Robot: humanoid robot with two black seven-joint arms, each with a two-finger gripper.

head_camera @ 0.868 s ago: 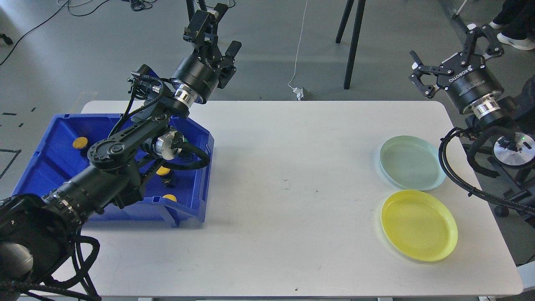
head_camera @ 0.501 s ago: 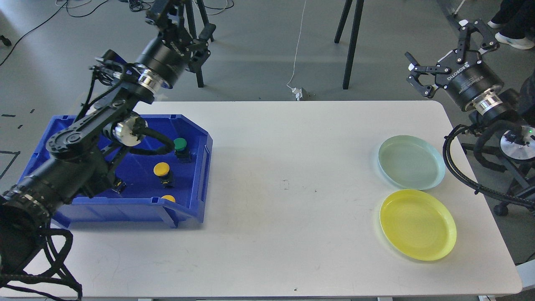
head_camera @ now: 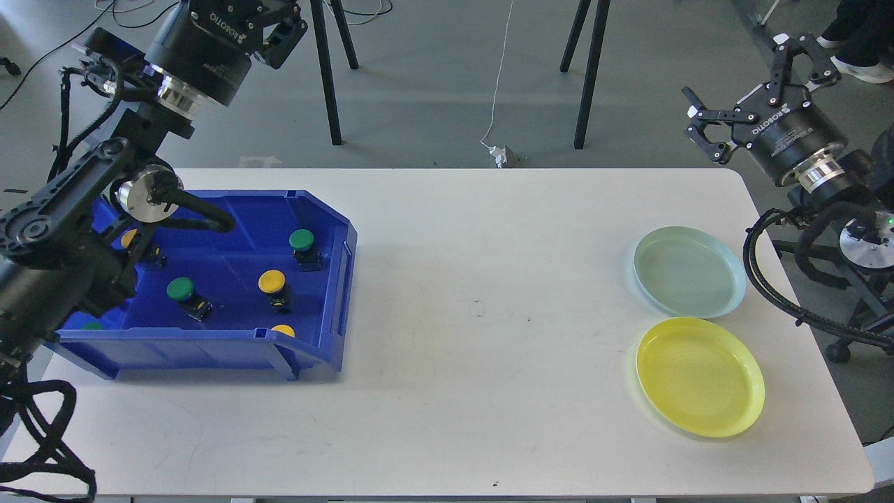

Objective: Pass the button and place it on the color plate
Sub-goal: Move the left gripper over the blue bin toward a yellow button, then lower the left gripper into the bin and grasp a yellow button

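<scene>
A blue bin (head_camera: 335,293) at the table's left holds several buttons: green ones (head_camera: 302,241) (head_camera: 180,288) and yellow ones (head_camera: 272,281) (head_camera: 129,239) (head_camera: 282,330). A pale green plate (head_camera: 689,271) and a yellow plate (head_camera: 700,376) lie at the table's right, both empty. My left gripper (head_camera: 269,17) is raised above and behind the bin's far right part; its fingertips are cut off by the top edge. My right gripper (head_camera: 753,82) is open and empty, in the air beyond the table's far right corner.
The white table (head_camera: 475,363) stretches between bin and plates. Black tripod legs (head_camera: 328,77) (head_camera: 590,70) and a white cable (head_camera: 497,84) are on the floor behind the table. A person's shoes (head_camera: 855,66) show at the top right.
</scene>
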